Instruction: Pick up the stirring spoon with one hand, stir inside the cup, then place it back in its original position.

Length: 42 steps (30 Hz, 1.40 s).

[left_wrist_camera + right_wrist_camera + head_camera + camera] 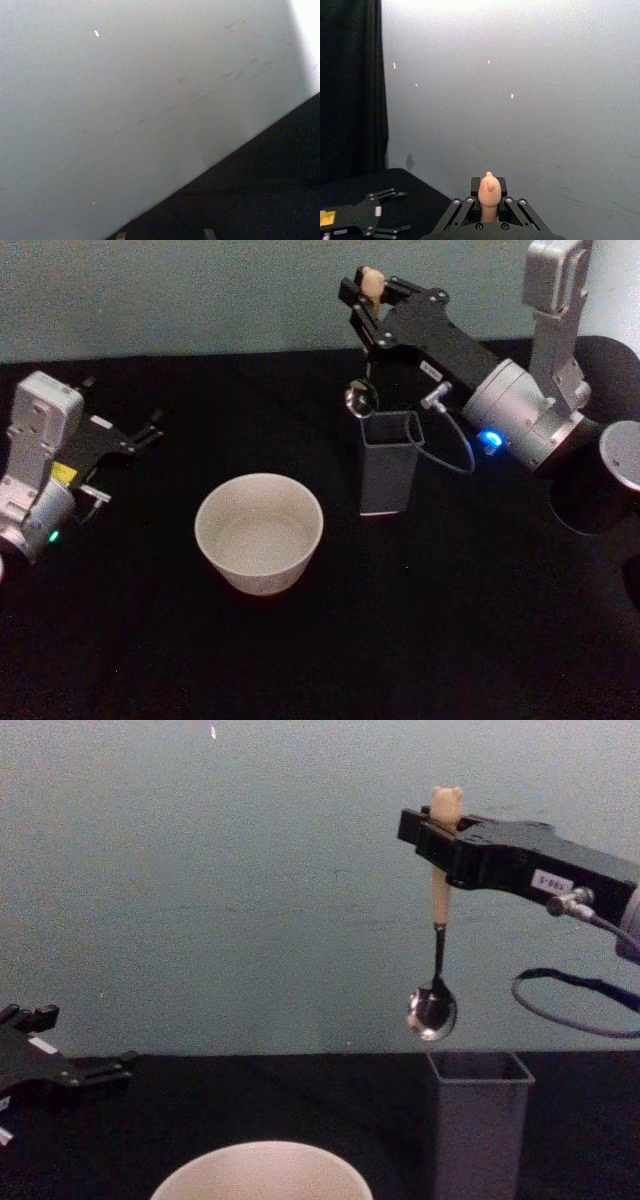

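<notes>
Chest view, spoon (439, 910) clear above holder (480, 1130) rim

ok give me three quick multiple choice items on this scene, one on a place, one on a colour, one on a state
1. Where is the stirring spoon's bowl relative to the holder?
A. down inside it
B. hanging in the air above its rim
C. lying flat beside it

2. What colour is the cup?
A. cream-white
B. red
C. dark grey

3. The right gripper is
A. open and empty
B. shut on the spoon's handle
C. shut on the cup's rim

Answers: B, the chest view shows the bowl clear of the rim. A, the head view shows its pale wall. B, the handle is clamped just below the bear head. The left gripper sits parked at the robot's left.
</notes>
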Available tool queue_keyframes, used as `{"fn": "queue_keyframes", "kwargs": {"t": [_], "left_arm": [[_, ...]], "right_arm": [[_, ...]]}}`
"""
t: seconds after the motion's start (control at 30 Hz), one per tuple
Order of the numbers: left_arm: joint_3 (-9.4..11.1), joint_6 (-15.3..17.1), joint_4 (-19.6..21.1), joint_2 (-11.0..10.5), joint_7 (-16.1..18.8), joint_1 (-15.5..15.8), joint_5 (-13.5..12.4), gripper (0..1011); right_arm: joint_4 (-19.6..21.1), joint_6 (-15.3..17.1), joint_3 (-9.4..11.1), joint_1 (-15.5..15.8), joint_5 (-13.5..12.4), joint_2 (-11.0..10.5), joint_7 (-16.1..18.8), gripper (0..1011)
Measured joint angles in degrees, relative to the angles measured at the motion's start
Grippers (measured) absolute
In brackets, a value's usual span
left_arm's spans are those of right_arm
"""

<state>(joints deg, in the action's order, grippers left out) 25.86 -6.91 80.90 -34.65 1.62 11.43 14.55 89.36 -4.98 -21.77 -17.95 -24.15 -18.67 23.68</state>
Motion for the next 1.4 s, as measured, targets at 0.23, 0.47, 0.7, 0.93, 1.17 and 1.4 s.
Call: {"fn": "queue_keyframes", "kwargs": {"t": [0.23, 0.47, 0.7, 0.93, 1.17, 1.4], "left_arm": [[0.0, 0.0, 0.0, 0.0, 0.0, 0.0, 0.0, 1001], [0.0, 0.0, 0.0, 0.0, 0.0, 0.0, 0.0, 1001], [0.0, 0.0, 0.0, 0.0, 0.0, 0.0, 0.0, 1001], [0.0, 0.0, 0.0, 0.0, 0.0, 0.0, 0.0, 1001], [0.0, 0.0, 0.0, 0.0, 0.0, 0.0, 0.0, 1001], [0.0, 0.0, 0.0, 0.0, 0.0, 0.0, 0.0, 1001]], "right_arm": [[-0.48, 0.12, 1.21, 0.06, 0.31, -0.13, -0.69, 187], [-0.85, 0.28, 1.99, 0.63, 0.45, -0.29, -0.81, 187], [-1.35, 0.36, 2.33, 0.93, 0.44, -0.25, -0.76, 187], [-1.72, 0.41, 2.39, 1.24, 0.42, -0.14, -0.54, 187], [-2.04, 0.42, 2.39, 1.36, 0.26, -0.03, -0.21, 187], [-2.79, 0.43, 2.21, 1.38, 0.34, 0.19, -0.22, 187]]}}
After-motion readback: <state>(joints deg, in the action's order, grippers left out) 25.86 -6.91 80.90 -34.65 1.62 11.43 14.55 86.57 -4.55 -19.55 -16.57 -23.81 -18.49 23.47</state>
